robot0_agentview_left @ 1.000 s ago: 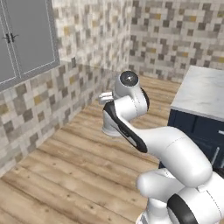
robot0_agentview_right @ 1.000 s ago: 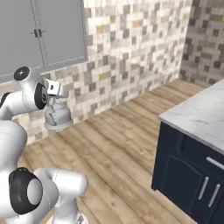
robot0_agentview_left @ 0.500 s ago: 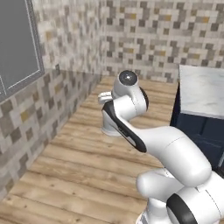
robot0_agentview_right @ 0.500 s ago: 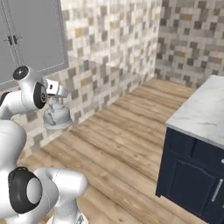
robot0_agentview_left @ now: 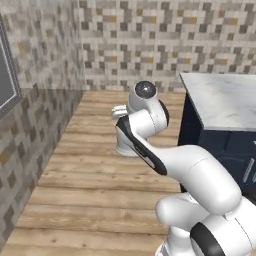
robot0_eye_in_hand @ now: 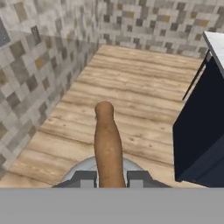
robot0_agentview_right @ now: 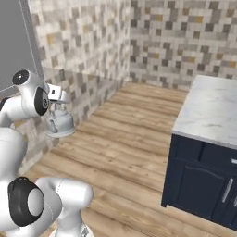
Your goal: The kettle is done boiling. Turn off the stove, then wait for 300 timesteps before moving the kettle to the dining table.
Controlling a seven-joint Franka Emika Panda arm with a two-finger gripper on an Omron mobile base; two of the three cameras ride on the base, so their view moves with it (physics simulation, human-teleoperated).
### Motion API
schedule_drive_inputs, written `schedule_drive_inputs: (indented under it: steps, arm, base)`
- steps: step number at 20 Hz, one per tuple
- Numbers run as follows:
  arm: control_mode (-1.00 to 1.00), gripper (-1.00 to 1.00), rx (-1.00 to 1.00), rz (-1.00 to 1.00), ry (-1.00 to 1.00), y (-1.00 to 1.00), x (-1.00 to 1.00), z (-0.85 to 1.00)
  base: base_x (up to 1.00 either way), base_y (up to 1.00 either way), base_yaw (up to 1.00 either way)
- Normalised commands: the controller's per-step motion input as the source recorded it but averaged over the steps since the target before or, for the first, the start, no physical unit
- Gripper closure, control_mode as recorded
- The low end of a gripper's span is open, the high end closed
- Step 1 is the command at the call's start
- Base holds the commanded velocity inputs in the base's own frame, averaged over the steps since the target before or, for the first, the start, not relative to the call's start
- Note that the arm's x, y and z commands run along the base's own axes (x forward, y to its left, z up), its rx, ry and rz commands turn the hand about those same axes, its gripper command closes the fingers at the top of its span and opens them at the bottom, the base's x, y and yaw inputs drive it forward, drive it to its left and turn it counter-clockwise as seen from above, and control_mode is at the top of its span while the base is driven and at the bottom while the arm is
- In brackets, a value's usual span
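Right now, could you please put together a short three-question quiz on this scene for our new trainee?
1. True or false: the gripper is shut on the brown handle of the kettle.
2. In the right base view, the dining table lies: A) ahead to the right of the arm; B) behind the kettle; C) under the kettle.
3. Fill in: the kettle hangs in the air over the wooden ____.

Key: 1 true; 2 A; 3 floor.

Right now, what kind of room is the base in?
Probably a home kitchen or dining area: mosaic-tiled walls, wood plank floor, and a marble-topped island with a navy base. The gripper carries the kettle by its brown handle.
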Motion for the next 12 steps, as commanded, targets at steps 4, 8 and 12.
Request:
schedule_drive_inputs:
  steps: [4,8,12]
  arm:
    - [1.00,1.00,0.00,0.00,0.00,0.00,0.00,0.00]
    - [1.00,1.00,0.00,0.00,0.00,0.00,0.00,0.00]
    - [1.00,1.00,0.00,0.00,0.00,0.00,0.00,0.00]
  base:
    - [0.54,0.46,-0.44]
    - [0.57,0.40,-0.43]
    - [0.54,0.35,-0.43]
